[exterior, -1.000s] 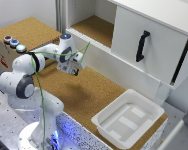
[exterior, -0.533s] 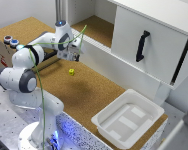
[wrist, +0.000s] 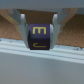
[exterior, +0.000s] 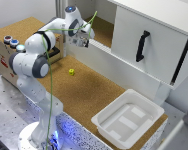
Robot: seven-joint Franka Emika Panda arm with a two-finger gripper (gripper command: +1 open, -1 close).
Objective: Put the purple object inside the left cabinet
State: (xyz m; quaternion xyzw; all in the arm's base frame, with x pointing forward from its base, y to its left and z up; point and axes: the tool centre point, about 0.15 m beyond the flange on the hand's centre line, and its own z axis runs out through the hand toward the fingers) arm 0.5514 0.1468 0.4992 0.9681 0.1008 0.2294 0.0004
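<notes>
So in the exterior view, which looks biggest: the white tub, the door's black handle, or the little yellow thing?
Largest to smallest:
1. White tub, though it sits nearest the camera
2. Black handle
3. Yellow thing

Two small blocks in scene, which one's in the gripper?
The purple block, with a yellow letter on its face, sits between the gripper fingers at the left cabinet front. The yellow block lies alone on the cork counter.

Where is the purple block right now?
The purple block is held in the gripper, just above the low white front panel of the left cabinet.
</notes>
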